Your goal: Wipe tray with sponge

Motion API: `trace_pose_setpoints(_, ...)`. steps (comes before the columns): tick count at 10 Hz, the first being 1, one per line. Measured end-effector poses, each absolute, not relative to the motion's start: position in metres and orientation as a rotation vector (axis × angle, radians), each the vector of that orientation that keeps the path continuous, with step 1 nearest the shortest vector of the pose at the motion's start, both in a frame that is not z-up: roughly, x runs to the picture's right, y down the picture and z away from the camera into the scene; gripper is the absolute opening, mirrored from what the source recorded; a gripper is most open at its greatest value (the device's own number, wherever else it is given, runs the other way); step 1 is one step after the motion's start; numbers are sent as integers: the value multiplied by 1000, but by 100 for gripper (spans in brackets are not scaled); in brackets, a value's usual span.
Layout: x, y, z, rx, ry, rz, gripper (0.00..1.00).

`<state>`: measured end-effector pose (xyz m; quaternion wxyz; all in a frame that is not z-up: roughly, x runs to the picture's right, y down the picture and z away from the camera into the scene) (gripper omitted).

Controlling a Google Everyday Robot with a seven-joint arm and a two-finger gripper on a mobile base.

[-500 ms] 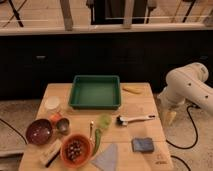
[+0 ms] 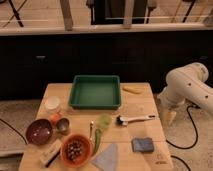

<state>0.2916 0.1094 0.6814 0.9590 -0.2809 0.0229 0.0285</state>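
1 large rectangular green plastic tray (image 2: 95,92) with raised sides and rounded corners is seen at the far middle of 1 light wooden table (image 2: 145,106), its far wall close to the table's far edge. 1 small flat blue-grey rectangular sponge (image 2: 142,145) lies near the right near corner, well apart from the tray, with bare wood on all sides of it.

2 bowls are counted on the near left: 1 round orange bowl (image 2: 76,149) with dark contents and 1 dark maroon bowl (image 2: 39,132). 1 small metal cup (image 2: 62,125) is placed between them, and 1 pale round container (image 2: 52,104) sits farther back. 1 tan block with a dark stripe (image 2: 50,154) lies at the near left edge. 1 grey-blue triangular cloth (image 2: 106,158) lies at the near edge. 1 white-handled brush (image 2: 135,119) lies between tray and sponge, and 1 yellow piece (image 2: 132,90) lies just right of the tray.

1 tan two-finger gripper (image 2: 168,117) is hung downward from the white arm (image 2: 187,87), off the table's right edge beside the brush handle; its fingers are parted and nothing is grasped. Bare wood is left right of the tray.
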Motion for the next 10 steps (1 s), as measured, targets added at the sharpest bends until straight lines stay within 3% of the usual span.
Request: trace_pose_setpoints(10, 287, 116, 680, -573, 45, 48, 80)
